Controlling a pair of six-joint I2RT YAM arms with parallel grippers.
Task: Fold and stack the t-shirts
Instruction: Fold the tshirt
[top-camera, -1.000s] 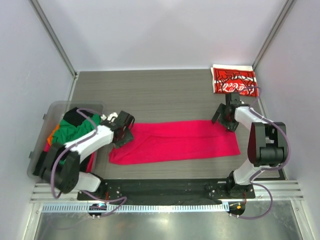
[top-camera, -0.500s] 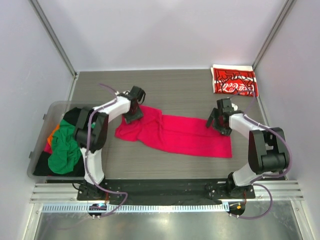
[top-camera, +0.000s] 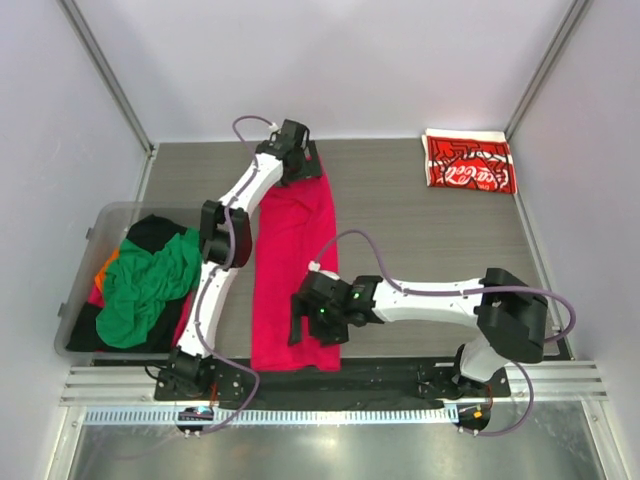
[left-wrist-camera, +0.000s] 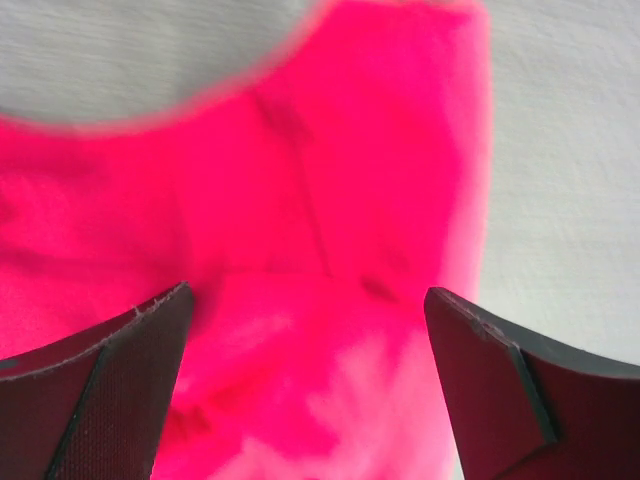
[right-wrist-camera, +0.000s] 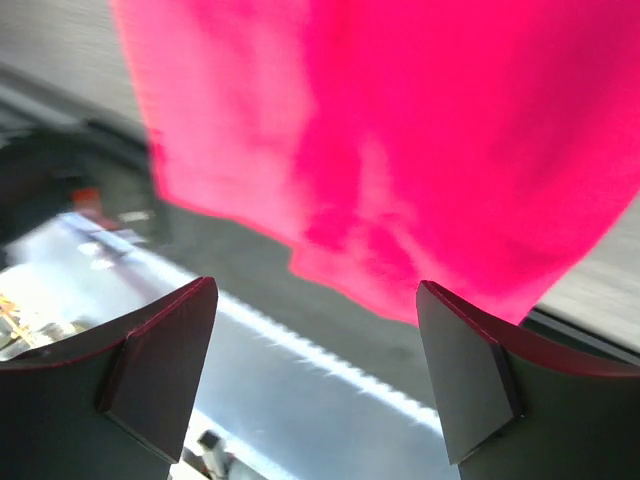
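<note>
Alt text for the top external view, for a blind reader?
A crimson-pink t-shirt lies as a long strip, far to near, left claw open at its far end, right claw open at its near end. A folded red printed t-shirt sits far right; a bin at left holds more.

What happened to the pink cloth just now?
The crimson-pink t-shirt turned from lying sideways to far-to-near. The left gripper took one end far, the right gripper the other end near; both now stand open. The folded red printed t-shirt and clear plastic bin stayed put.
</note>
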